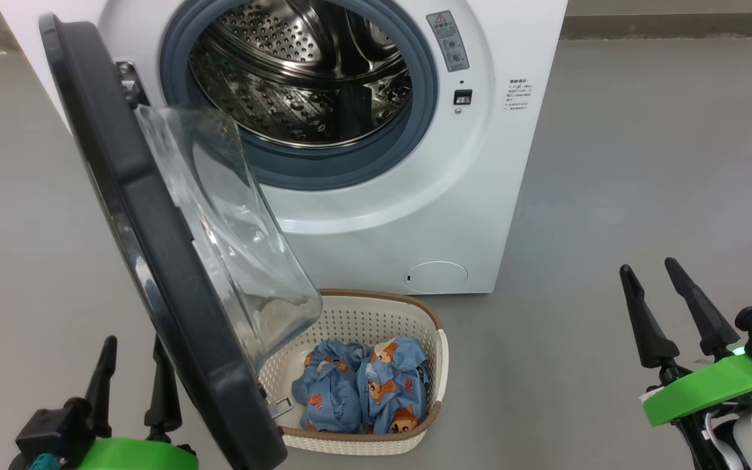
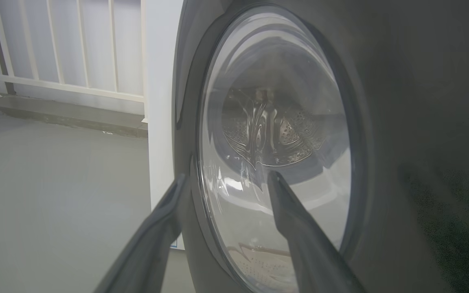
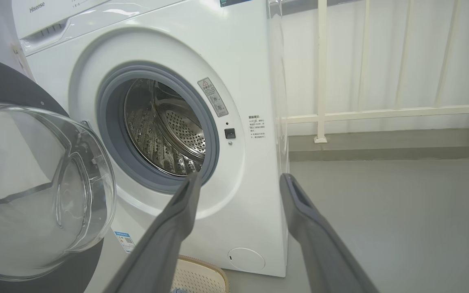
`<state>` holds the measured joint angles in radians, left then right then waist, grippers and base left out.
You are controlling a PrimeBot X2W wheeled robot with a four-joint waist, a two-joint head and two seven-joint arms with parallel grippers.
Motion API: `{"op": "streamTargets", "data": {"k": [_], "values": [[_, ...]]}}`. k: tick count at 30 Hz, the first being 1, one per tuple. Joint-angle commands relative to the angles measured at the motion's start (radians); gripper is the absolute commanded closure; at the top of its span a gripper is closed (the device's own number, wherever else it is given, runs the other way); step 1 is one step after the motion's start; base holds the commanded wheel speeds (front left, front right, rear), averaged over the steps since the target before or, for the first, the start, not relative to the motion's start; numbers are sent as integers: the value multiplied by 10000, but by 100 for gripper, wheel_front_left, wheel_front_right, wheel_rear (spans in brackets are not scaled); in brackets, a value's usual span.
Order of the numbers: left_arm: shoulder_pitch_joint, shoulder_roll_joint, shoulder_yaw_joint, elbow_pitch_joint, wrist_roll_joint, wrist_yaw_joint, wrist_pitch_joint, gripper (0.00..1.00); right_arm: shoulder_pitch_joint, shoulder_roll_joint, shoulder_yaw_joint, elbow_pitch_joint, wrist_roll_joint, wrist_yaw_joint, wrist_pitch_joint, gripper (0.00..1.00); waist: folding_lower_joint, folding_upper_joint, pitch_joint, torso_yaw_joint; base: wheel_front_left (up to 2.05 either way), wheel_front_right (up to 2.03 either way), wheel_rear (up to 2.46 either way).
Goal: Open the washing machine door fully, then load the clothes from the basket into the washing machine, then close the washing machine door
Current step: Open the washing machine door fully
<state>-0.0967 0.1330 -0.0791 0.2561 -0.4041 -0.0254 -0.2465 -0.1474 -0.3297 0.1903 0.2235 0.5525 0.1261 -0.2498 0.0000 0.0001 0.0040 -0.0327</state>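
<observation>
The white washing machine (image 1: 415, 215) stands at the top of the head view, its steel drum (image 1: 297, 78) exposed. The washing machine door (image 1: 147, 215) hangs open toward me on the left, black rim edge-on, glass bowl bulging right over the basket (image 1: 442, 352). The basket sits on the floor before the machine and holds the light blue bear-print clothes (image 1: 363, 385). My left gripper (image 1: 134, 341) is open at the lower left, just outside the door's lower rim; its wrist view shows the door (image 2: 275, 134) close ahead between the fingers. My right gripper (image 1: 647, 264) is open over bare floor, well right of the basket.
Grey floor (image 1: 643, 163) stretches to the right of the machine. A white railing (image 3: 381, 112) on a low ledge runs behind it. In the right wrist view the door (image 3: 35, 191) is at the left, the drum (image 3: 165, 126) ahead, and the basket rim (image 3: 202, 264) at the bottom.
</observation>
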Motion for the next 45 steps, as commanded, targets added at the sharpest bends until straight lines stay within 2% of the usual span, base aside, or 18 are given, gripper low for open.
{"op": "streamTargets", "data": {"k": [1, 22, 45], "values": [[-120, 217, 296, -331, -90, 60, -88, 0, 35, -123, 108, -175, -116, 46, -119, 0, 0, -1, -4, 2, 0, 0, 0], [-61, 261, 107, -484, -133, 231, -24, 0, -94, -143, 457, 129, -124, 46, -120, 0, 0, -1, -75, -72, 0, 0, 0], [-196, 391, 78, -163, -296, 171, -69, 0, -124, -190, 567, 276, 60, 46, -120, 0, 0, -1, -129, -183, 0, 0, 0]]}}
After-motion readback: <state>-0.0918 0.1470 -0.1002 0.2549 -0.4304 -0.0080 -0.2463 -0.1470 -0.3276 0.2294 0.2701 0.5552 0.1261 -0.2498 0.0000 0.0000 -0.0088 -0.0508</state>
